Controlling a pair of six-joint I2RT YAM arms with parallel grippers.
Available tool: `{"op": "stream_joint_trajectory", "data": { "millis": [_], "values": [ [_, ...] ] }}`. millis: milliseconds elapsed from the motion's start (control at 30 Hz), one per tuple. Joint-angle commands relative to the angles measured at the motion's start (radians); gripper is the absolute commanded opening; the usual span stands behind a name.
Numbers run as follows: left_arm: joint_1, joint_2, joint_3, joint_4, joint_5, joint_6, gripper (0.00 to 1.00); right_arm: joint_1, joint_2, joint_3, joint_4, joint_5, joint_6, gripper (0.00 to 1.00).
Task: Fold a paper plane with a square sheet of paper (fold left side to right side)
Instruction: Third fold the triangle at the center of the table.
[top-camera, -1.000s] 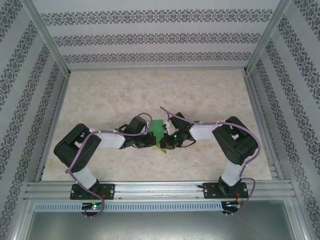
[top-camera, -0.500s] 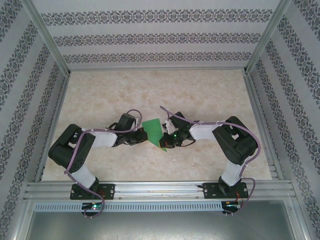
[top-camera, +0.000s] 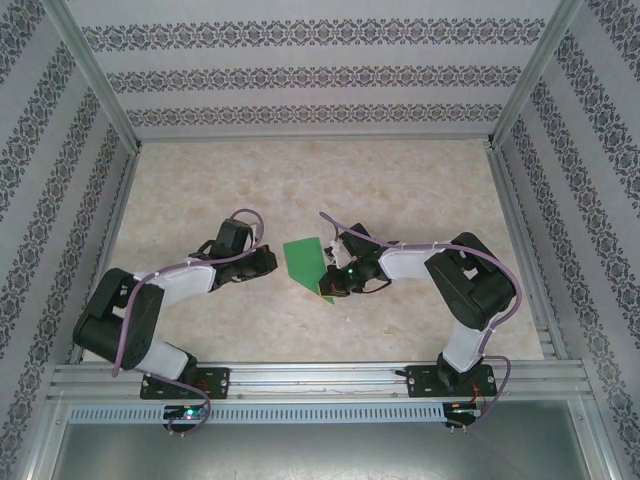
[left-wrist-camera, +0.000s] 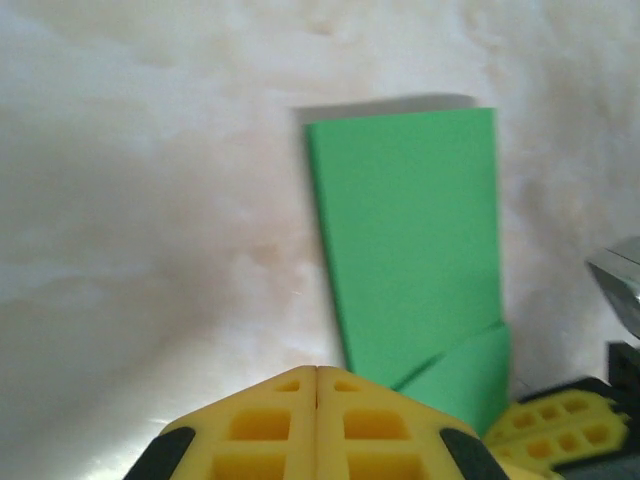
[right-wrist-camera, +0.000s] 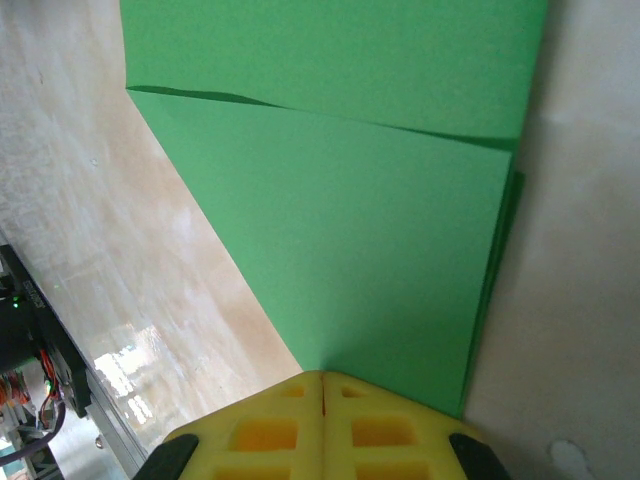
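The square sheet of paper (top-camera: 305, 262) lies folded into a narrow green strip on the marbled table (top-camera: 400, 180), about midway between the two arms. In the left wrist view (left-wrist-camera: 415, 250) it is slightly blurred, with a slanted flap across its near end.

The right pincer (top-camera: 332, 287) sits at the sheet's near right corner, jaws together. From its own wrist (right-wrist-camera: 322, 375) the yellow fingertips cover that corner, and the green (right-wrist-camera: 350, 250) spreads out ahead with one crease across it. Whether the tips press the paper or merely touch it cannot be told.

The left pincer (top-camera: 272, 262) hangs just left of the sheet, apart from it, its jaws together too (left-wrist-camera: 317, 372). The right pincer's tips (left-wrist-camera: 555, 430) show in the left wrist view, at the paper's near end.
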Motion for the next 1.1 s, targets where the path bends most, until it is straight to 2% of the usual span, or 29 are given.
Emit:
{"op": "stream_joint_trajectory", "data": {
  "millis": [0, 133, 267, 500, 1067],
  "values": [
    [-0.077, -0.026, 0.017, -0.028, 0.017, 0.024, 0.05, -0.004, 0.037, -0.024, -0.107, 0.077, 0.002, 0.00],
    [-0.176, 0.038, 0.050, 0.039, 0.035, -0.016, 0.05, -0.003, 0.043, -0.024, -0.100, 0.075, 0.006, 0.00],
    [-0.226, 0.144, 0.102, 0.078, 0.042, -0.028, 0.05, -0.003, 0.043, -0.024, -0.102, 0.074, 0.005, 0.00],
    [-0.236, 0.247, 0.135, 0.137, 0.047, -0.047, 0.05, -0.002, 0.040, -0.027, -0.102, 0.071, 0.006, 0.00],
    [-0.235, 0.286, 0.080, -0.002, -0.102, -0.102, 0.03, 0.003, -0.007, -0.043, -0.131, 0.034, 0.012, 0.00]
  ]
}}
